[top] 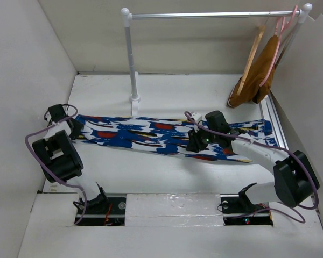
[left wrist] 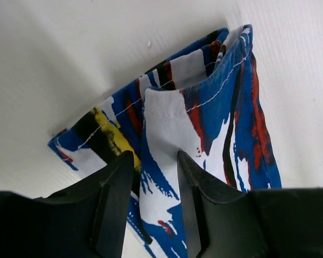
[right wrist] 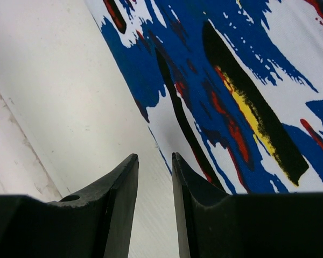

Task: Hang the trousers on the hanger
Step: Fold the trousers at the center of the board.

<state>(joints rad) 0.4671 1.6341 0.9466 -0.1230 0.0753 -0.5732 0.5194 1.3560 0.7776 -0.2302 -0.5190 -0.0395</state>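
Note:
The trousers (top: 145,134), blue with white, red, yellow and black streaks, lie flat across the table from left to right. My left gripper (top: 75,129) is at their left end. In the left wrist view it (left wrist: 155,161) is open, with the trousers' (left wrist: 220,97) hemmed end lying between the jaws. My right gripper (top: 196,144) is over the trousers' near edge, right of the middle. In the right wrist view it (right wrist: 154,161) is narrowly open and empty above bare table, just beside the fabric (right wrist: 247,64). The tan wooden hanger (top: 252,54) hangs on the rail at the back right.
A metal rail (top: 204,15) spans the back on a white post (top: 132,59) standing just behind the trousers. A thin pink hanger (top: 280,32) holds a mustard-brown garment (top: 255,78) beside the wooden one. White walls enclose the table on the left, back and right.

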